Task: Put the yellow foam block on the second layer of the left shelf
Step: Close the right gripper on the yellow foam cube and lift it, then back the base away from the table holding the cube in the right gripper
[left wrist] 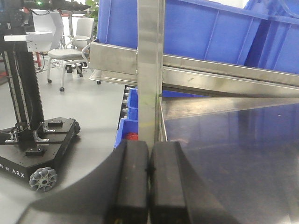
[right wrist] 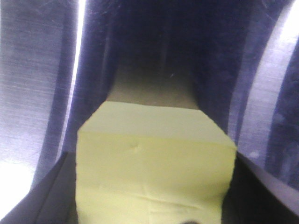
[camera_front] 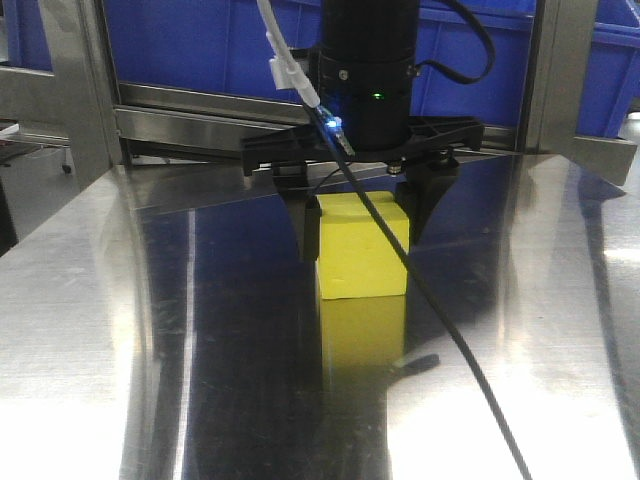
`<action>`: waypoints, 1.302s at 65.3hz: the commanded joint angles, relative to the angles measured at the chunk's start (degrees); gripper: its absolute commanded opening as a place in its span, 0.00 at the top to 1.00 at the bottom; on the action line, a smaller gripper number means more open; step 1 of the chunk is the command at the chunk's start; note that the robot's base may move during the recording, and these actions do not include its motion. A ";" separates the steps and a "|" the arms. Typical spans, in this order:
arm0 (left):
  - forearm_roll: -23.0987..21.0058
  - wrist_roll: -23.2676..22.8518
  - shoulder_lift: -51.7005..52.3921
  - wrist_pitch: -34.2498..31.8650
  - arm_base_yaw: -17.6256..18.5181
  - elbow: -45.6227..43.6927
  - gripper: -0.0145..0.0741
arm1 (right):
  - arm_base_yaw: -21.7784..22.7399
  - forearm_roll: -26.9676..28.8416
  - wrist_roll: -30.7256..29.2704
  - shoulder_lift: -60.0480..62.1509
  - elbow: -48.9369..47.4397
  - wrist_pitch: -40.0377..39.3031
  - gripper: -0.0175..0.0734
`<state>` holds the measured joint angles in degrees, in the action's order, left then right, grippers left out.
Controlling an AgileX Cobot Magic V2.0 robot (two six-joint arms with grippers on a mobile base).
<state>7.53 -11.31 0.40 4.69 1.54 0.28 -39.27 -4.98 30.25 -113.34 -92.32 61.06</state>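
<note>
The yellow foam block stands on the shiny steel table, its reflection directly beneath it. My right gripper comes down from above with a black finger against each side of the block and is shut on it. In the right wrist view the block fills the frame between the two dark fingers of the gripper. My left gripper is shut with its pads pressed together and nothing between them, near the table's left edge, facing the steel shelf post.
Blue bins sit on steel shelf rails behind the table; they also show in the left wrist view. A black cable trails from the right arm across the table. A wheeled black robot base and office chairs stand left.
</note>
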 commanded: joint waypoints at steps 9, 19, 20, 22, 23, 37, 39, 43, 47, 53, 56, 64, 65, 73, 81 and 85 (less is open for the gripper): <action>-0.13 -0.22 -0.46 -5.04 0.14 1.48 0.68 | 3.13 -1.48 -2.83 5.95 -0.39 -2.47 0.52; -0.13 -0.22 -0.46 -5.04 0.14 1.48 0.68 | 7.69 -1.74 -6.18 11.87 3.95 -5.76 0.52; -0.13 -0.22 -0.46 -5.04 0.14 1.48 0.68 | 8.18 -1.81 -6.44 12.59 4.91 -6.14 0.52; -0.13 -0.22 -0.46 -5.04 0.14 1.48 0.68 | 9.16 -2.04 -6.95 14.43 6.31 -6.94 0.52; -0.13 -0.22 -0.46 -5.04 0.14 1.48 0.68 | 9.69 -2.14 -7.23 15.20 7.06 -7.36 0.52; -0.13 -0.22 -0.46 -5.04 0.14 1.48 0.68 | 18.96 -2.80 -10.61 27.56 20.88 -11.98 0.52; -0.13 -0.22 -0.46 -4.69 0.14 1.48 0.68 | 20.29 -2.84 -11.13 29.42 23.01 -12.71 0.52; -0.13 -0.22 -0.46 -5.04 0.14 1.48 0.68 | 23.49 -2.91 -12.32 33.70 28.45 -14.04 0.52; -0.13 -0.22 -0.46 -4.69 0.14 1.48 0.68 | 26.04 -2.91 -13.55 38.13 32.85 -15.17 0.52; -0.13 -0.22 -0.46 -5.04 0.14 1.48 0.68 | 29.94 -2.91 -15.67 44.63 39.63 -16.76 0.52; -0.13 -0.22 -0.46 -4.69 0.14 1.48 0.68 | 31.67 -2.91 -16.45 47.63 42.53 -17.43 0.52; -0.13 -0.22 -0.46 -5.04 0.14 1.48 0.68 | 33.88 -2.91 -17.80 57.46 50.40 -19.41 0.53; -0.13 -0.22 -0.46 -5.04 0.14 1.48 0.68 | 33.92 -2.91 -17.80 58.55 51.10 -19.71 0.53; -0.13 -0.22 -0.46 -5.04 0.14 1.48 0.68 | 33.92 -2.97 -18.19 67.71 55.92 -21.82 0.53; -0.13 -0.22 -0.46 -5.04 0.14 1.48 0.68 | 33.86 -3.32 -18.60 77.44 58.51 -21.93 0.53; -0.13 -0.22 -0.46 -5.04 0.14 1.48 0.68 | 33.86 -3.37 -18.60 82.37 59.01 -21.93 0.53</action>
<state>7.53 -11.31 0.40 4.69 1.54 0.28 -5.74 -6.95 12.41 -37.45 -32.50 43.18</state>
